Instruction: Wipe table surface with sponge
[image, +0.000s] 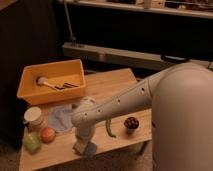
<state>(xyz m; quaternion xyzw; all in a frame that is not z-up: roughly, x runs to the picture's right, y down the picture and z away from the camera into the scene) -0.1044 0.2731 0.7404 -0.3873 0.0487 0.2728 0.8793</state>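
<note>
The table surface (115, 87) is a light tan wooden top. My arm reaches from the right down to its front left part. My gripper (84, 147) points down near the front edge and is shut on the sponge (91, 149), a small blue block with a pale yellowish side, pressed against the wood. The wrist hides the upper part of the sponge.
An orange-yellow bin (30, 92) with a brush stands at the back left. A pale blue-grey cloth (60, 119), a white cup (33, 116), an orange fruit (47, 134) and a green fruit (31, 143) lie left of the gripper. A green pod (109, 128) and a small dark bowl (131, 123) lie to its right.
</note>
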